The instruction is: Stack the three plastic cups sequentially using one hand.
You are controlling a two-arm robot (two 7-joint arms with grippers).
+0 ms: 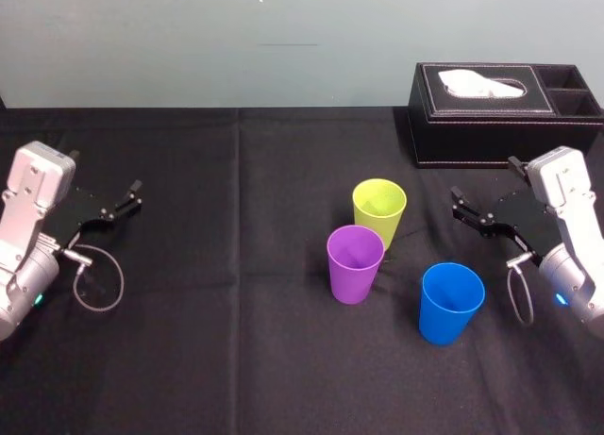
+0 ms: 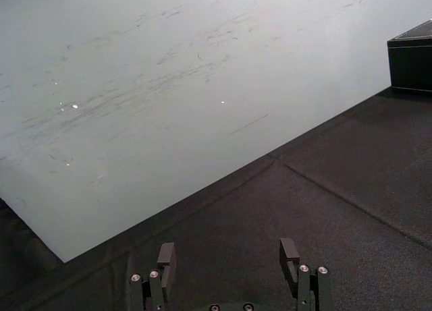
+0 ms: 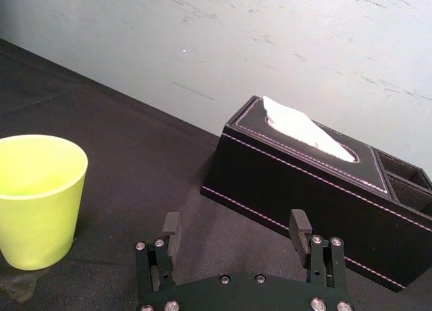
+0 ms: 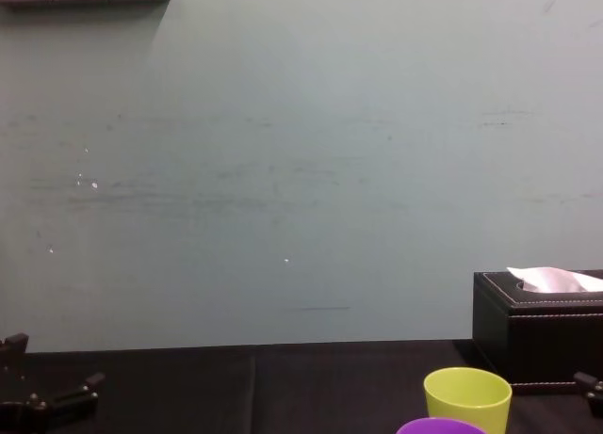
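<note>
On the right side of the table (image 1: 236,359), the right gripper (image 1: 472,211) sits low over the black cloth. Its jaws are spread wide and I see nothing between them. It points diagonally, inboard and toward the wall.

Green cup (image 1: 379,209): off to the left of the fingertips, inboard, near but apart.
Blue cup (image 1: 451,301): nearer the robot's body than the gripper and slightly inboard, standing alone.
Purple cup (image 1: 355,262): just beside the green cup, on its robot-facing side. I cannot tell whether they touch.

All three stand upright, mouths up, long axes vertical. None is nested yet, so I judge the task not started.

Box (image 1: 491,114) stands behind the right gripper, against the wall, out of the way.

Left gripper (image 1: 130,197): far left, jaws likewise apart and empty, well apart from every cup.

Judgement: the right arm is the nearer one. A turn left and a short inboard reach meet the green cup side-on, jaws straddling its wall. The purple neighbour leaves little room there.
</note>
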